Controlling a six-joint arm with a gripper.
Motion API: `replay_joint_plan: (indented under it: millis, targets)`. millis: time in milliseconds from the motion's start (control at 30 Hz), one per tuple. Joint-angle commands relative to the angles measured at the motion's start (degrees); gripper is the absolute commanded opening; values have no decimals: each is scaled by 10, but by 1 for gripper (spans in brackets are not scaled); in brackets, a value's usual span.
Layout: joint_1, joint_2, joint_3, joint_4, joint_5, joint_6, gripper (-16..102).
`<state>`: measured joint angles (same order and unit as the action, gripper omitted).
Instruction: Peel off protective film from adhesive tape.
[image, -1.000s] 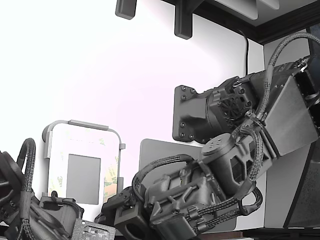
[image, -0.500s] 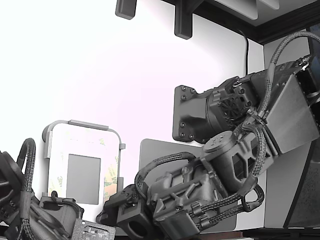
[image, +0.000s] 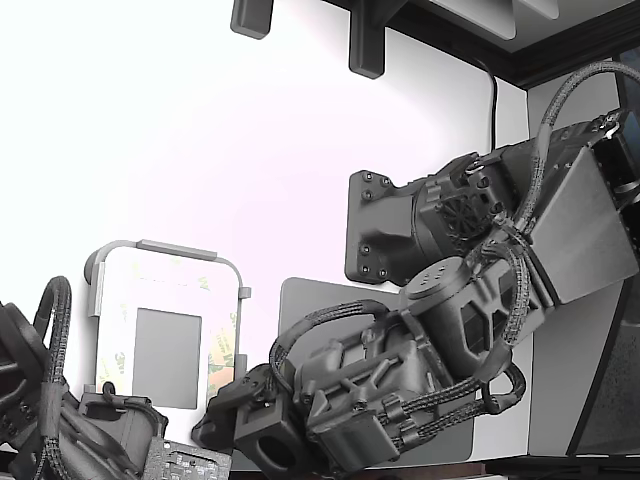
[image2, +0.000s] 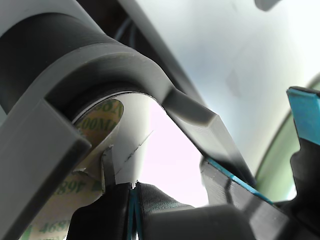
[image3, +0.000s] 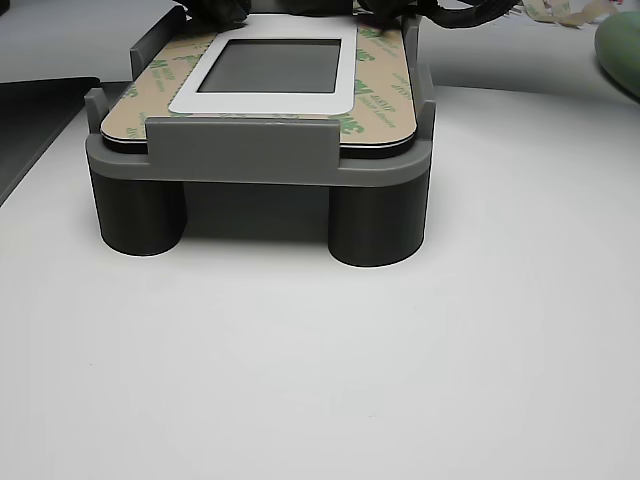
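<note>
The claw (image2: 134, 195) is pinched shut on a lifted corner of the protective film (image2: 107, 162). The film runs lengthwise along the white panel's (image: 170, 300) edge on the exterior view's right, stretching away from the claw, so the peel should follow that line.

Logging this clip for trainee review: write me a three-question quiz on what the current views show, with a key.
1. True or false: the grey square sits inside a white frame.
2. On which side of the panel, in the exterior view, is the gripper working? A: left; B: right.
3. What do the gripper's blue pads pinch in the wrist view?

Key:
1. True.
2. B, at the lower right corner of the grey fixture.
3. An end of the protective film, curling up off the panel.
</note>
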<state>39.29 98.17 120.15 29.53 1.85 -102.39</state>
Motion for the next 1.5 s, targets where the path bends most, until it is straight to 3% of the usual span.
replay_joint_plan:
  millis: [0, 1167, 1467]
  targets:
    - [-11, 13, -6, -4, -2, -2, -11]
    - [-30, 22, 18, -25, -9, -18, -11]
    - [-31, 28, -25, 32, 7, -17, -11]
